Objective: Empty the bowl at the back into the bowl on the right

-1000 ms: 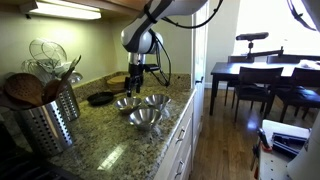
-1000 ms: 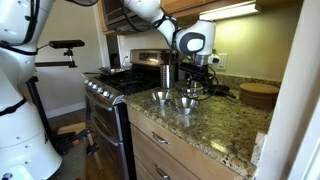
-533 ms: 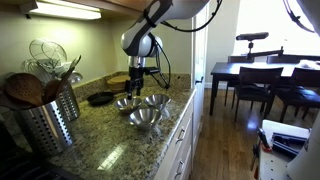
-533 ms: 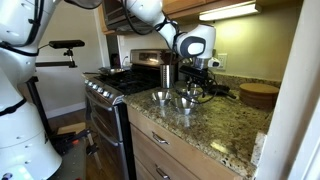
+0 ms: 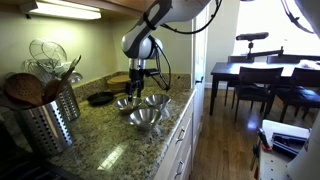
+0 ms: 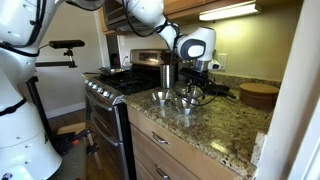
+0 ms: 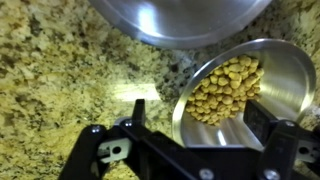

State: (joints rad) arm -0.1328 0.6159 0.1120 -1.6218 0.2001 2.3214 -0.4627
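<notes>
Gripper (image 7: pixel 190 140) is spread as wide as it goes and has nothing in it. One finger hangs just above the granite counter (image 7: pixel 70 70), the other over the small bowl. The small steel bowl (image 7: pixel 285 70) I need to empty is right ahead of the gripper, shifted toward one finger, so its near rim sits off-centre in the gap between the jaws. It is loaded with a heap of pale yellow, pea-sized rounds (image 7: pixel 225 90) (chickpeas, by the look of them), piled against the left side.

My plan for the grab is to slide sideways until the rim is centred, then come down so one finger goes inside the wall and one outside. I want to pinch the flared lip itself, not the belly. Polished steel is slick and the wall is thin and curved, so I expect a shallow bite to slip once I tilt. The load is loose and will roll, so I'd lift level and tip slowly.

A second steel bowl (image 7: pixel 180 20) lies further ahead of the gripper, close to the small one. It looks broader, mirror-bright and smooth, but the frame cuts it off. I can't tell from here whether it is the receiving bowl.

The counter is speckled tan and black stone, hard and glossy. A bowl nudged on it will probably skate.
</notes>
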